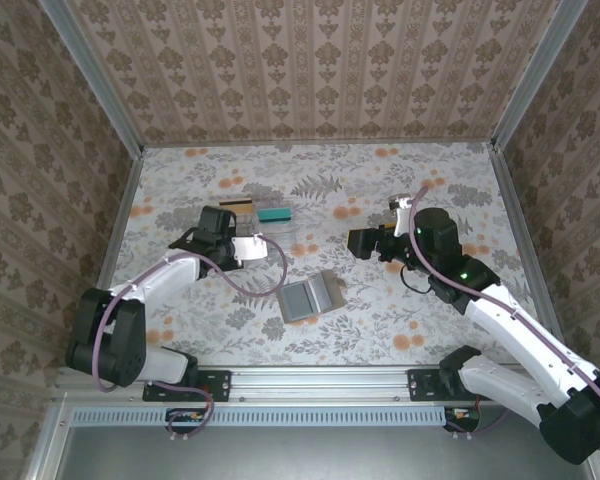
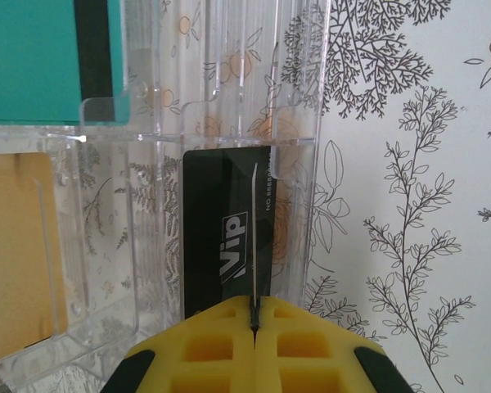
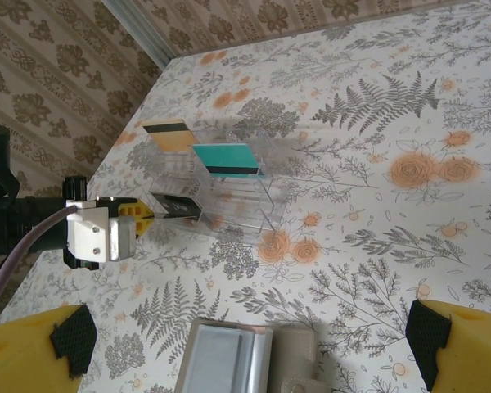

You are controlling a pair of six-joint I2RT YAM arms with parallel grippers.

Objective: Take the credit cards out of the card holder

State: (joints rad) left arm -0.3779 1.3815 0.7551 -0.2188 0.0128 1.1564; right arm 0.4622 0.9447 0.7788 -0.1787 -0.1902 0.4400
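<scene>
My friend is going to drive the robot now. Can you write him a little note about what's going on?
Left gripper: shut on a thin card, whose far end reaches into the clear plastic slotted tray.
Right gripper: open, holding nothing, hovering to the right of the tray.
Grey-brown bifold card holder: lying open, nearer the arms than the tray.
Done: a teal card, an orange card and a black card marked VIP stand in the tray.
Left: let go of the held card, then check the holder's slots. I can't tell whether any cards remain.
</scene>
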